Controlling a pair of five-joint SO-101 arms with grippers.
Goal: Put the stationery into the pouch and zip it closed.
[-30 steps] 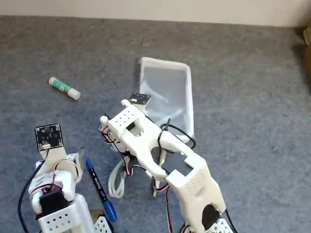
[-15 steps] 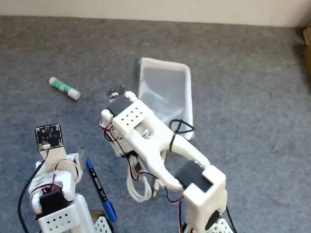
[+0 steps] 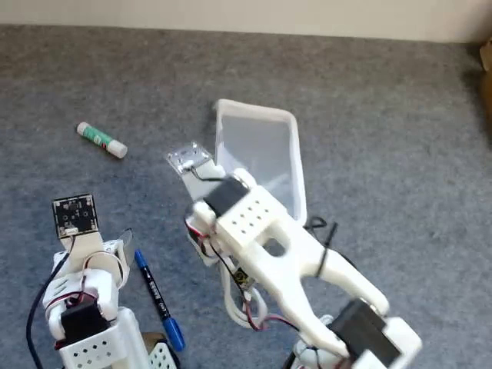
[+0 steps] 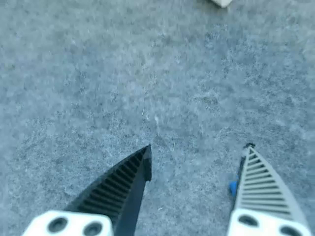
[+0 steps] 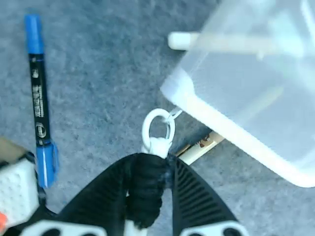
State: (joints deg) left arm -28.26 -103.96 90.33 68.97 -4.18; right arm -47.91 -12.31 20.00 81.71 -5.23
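Pouch (image 3: 257,142) has slid slightly nearer, right fingers (image 5: 192,196) gripping a bundled white cable.

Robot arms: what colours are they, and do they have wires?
Both arms are white plastic with rows of holes and black motors. The left arm carries a square black circuit board; the right arm trails black, red and white wires. The left gripper has one black ribbed finger and one white.

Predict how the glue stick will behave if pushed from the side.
The glue stick is a round tube lying on its side, so it would probably roll. The grey carpet looks fuzzy, likely stopping it soon.
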